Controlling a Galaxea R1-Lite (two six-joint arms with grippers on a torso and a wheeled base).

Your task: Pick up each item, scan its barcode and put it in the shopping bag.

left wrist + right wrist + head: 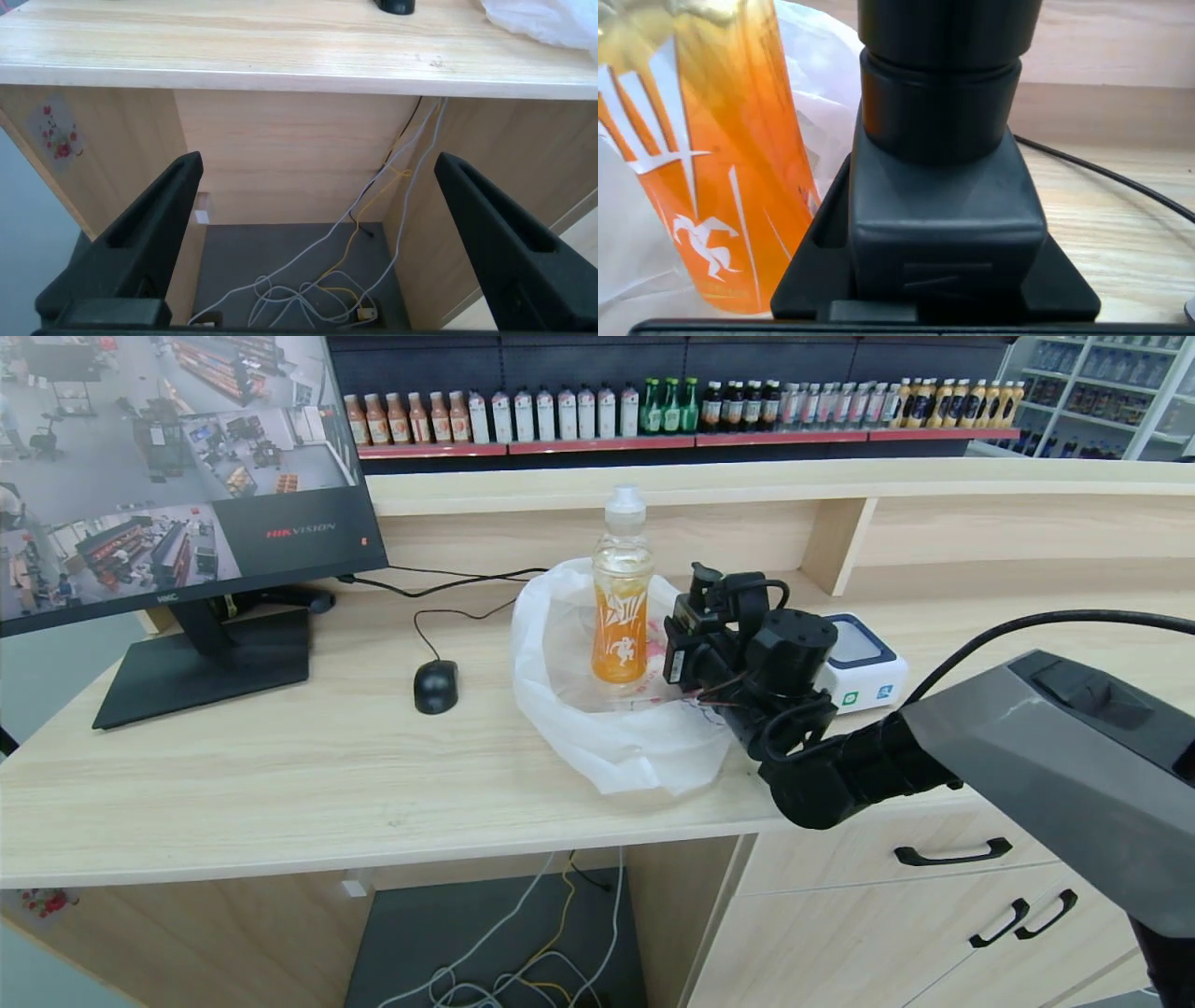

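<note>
Standing bottle in the bag, right gripper just beside it

The bottle (622, 607) stood upright inside the open bag (560, 719), which lay slumped on the counter (280, 775). The right gripper (681, 644) sat at the bottle's 3 o'clock, just beside it. Whether it was spread or closed could not be told, and the bottle did not look gripped. The scanner (864, 667) lay further out at 3 o'clock, and a mouse (436, 686) sat at the bag's 9 o'clock.

The left gripper (318, 163) hung low in front of the counter edge, its fingers (140, 252) spread wide and holding nothing, facing the cables in the open bay beneath.

The bottle looked nearly full of orange drink, so it was probably fairly heavy for its size. Its plastic wall seemed stiff enough for a firm squeeze, though the smooth printed sleeve could be slippery. Being tall and narrow, it would likely tip if nudged near the cap. The best hold seemed to be across the labelled mid-body, from the 3 o'clock side, low enough to keep it steady.

The bag appeared to be thin, limp film. It offered no support and could snag or drag on a withdrawing arm.
</note>
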